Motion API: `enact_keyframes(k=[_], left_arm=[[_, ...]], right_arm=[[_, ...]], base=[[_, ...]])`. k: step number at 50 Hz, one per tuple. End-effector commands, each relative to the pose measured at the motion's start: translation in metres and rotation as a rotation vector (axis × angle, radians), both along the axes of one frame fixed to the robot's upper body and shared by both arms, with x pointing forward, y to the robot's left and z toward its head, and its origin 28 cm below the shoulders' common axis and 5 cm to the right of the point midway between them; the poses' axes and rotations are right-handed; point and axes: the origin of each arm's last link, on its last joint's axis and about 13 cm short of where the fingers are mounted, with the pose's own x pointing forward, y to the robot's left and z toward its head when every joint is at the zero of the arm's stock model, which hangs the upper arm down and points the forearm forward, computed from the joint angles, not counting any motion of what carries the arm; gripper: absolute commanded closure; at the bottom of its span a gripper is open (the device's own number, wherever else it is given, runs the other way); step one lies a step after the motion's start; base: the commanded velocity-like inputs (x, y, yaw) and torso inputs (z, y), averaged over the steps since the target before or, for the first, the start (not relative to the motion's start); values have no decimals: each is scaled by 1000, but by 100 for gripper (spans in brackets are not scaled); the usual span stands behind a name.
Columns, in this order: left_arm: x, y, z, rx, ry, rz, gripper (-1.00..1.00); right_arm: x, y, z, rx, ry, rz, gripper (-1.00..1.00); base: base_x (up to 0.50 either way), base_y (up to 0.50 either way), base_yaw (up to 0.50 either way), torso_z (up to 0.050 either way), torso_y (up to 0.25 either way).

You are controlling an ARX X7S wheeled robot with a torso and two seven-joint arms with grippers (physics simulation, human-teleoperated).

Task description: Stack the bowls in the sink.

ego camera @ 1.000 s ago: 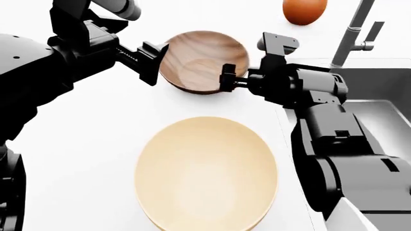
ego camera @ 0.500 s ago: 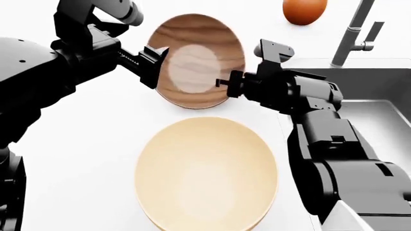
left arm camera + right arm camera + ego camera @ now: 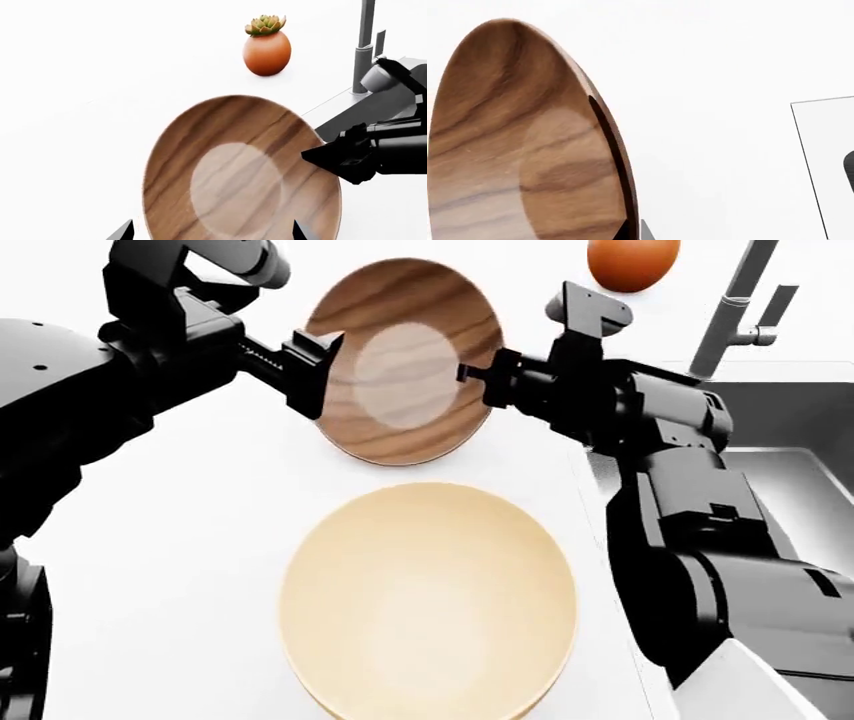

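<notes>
Two hands pinch the stiff, slick wooden bowl: left hand grasping its nine-o'clock rim, right hand three o'clock, likely to pivot.

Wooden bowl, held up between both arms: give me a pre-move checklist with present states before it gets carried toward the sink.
1. Wooden bowl lifted off the counter, tilted with its inside toward the head camera: ok.
2. Left gripper on the bowl's left rim: ok.
3. Right gripper at the right rim; firm contact: cannot tell.
4. Cream bowl sits on the counter, not in the sink: not ok.
5. Sink basin free to receive: cannot tell, mostly hidden by the right arm.
6. Faucet and orange pot clear of the bowl: ok.
</notes>
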Motion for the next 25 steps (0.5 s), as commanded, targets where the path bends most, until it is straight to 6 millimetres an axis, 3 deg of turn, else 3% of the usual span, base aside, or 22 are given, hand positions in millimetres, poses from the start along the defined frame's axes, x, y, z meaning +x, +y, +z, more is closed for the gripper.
enact_keyframes(k=[1, 20, 25], left_arm=[[-2, 2, 4, -24, -19, 7, -100], [-12, 2, 10, -71, -45, -49, -100], [-26, 3, 12, -67, -14, -168, -100]], right_arm=[[3, -7, 14, 24, -69, -32, 100], [8, -19, 35, 207, -205, -173, 100], [7, -24, 39, 234, -225, -225, 100]], base=[[0, 0, 0, 0, 0], [0, 0, 0, 0, 0], [0, 0, 0, 0, 0]])
